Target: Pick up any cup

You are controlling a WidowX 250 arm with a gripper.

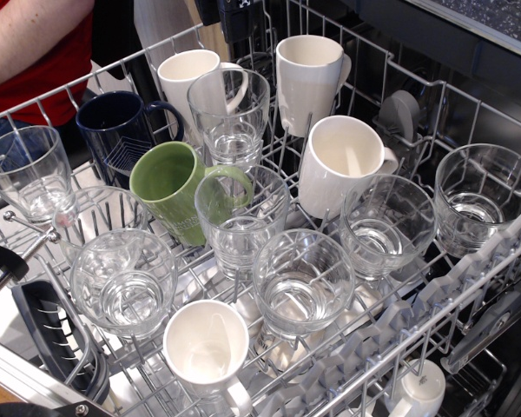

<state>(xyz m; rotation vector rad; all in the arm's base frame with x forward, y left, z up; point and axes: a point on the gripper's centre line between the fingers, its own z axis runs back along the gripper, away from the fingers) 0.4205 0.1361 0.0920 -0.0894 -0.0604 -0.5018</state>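
Near, a small white mug (206,347) and round glasses in the dish rack (469,287). Farther back, the tall clear cup (229,117), upright among mugs. Claw in sight, at the top edge. Not yet started; next, reaching down over that cup.

White wire dishwasher rack (469,104) filling the view, dark dishwasher interior behind it, speckled dark counter (495,17) at top right, person in red shirt (35,43) at top left, bright even light
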